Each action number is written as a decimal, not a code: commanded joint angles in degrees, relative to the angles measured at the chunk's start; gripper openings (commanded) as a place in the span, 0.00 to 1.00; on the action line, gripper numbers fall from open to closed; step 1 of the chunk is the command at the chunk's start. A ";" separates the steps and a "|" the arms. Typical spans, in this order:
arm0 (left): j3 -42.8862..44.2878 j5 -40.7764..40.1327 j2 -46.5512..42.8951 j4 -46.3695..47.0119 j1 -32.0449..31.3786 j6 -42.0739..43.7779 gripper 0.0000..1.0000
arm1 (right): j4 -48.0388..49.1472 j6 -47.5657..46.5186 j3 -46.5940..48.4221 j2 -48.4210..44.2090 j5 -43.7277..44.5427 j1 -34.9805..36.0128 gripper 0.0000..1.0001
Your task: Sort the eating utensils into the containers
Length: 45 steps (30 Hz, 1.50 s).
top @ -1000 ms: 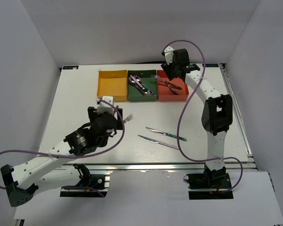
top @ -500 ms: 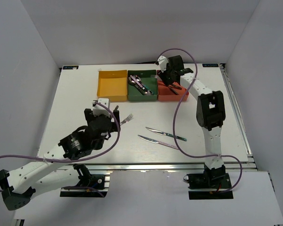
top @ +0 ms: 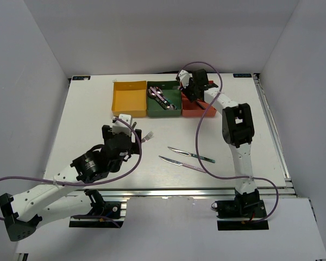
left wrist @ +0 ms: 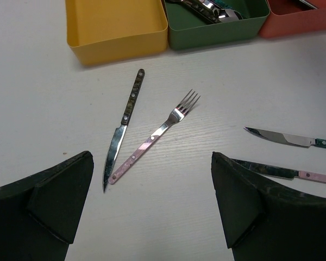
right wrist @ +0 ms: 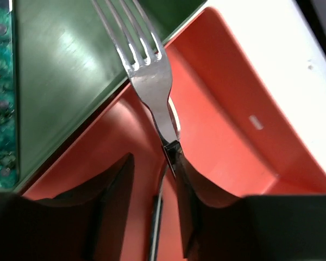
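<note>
While my right gripper [right wrist: 171, 163] closes in on a fork [right wrist: 146, 81] in the red bin [right wrist: 233, 109], my spread left gripper [left wrist: 152, 212] faces the nearer pink-handled fork [left wrist: 155, 136], angled far-right.

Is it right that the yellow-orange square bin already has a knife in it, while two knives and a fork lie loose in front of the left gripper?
Not quite. The yellow-orange square bin is empty, as the left wrist view shows. A dark-handled knife lies on the table just in front of it, beside the pink-handled fork. That leaves three loose knives, not two.
</note>
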 commanded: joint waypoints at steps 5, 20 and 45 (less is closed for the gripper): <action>-0.61 1.55 0.24 1.35 0.13 1.04 0.98 | 5.32 -1.06 1.04 1.14 1.19 0.18 0.33; -0.70 3.22 0.77 1.61 0.13 1.31 0.98 | 6.03 -1.15 4.56 4.57 2.25 0.01 0.41; -0.70 4.10 -0.37 1.17 0.13 0.60 0.98 | 4.80 -0.28 -2.91 -3.43 9.02 -1.49 0.10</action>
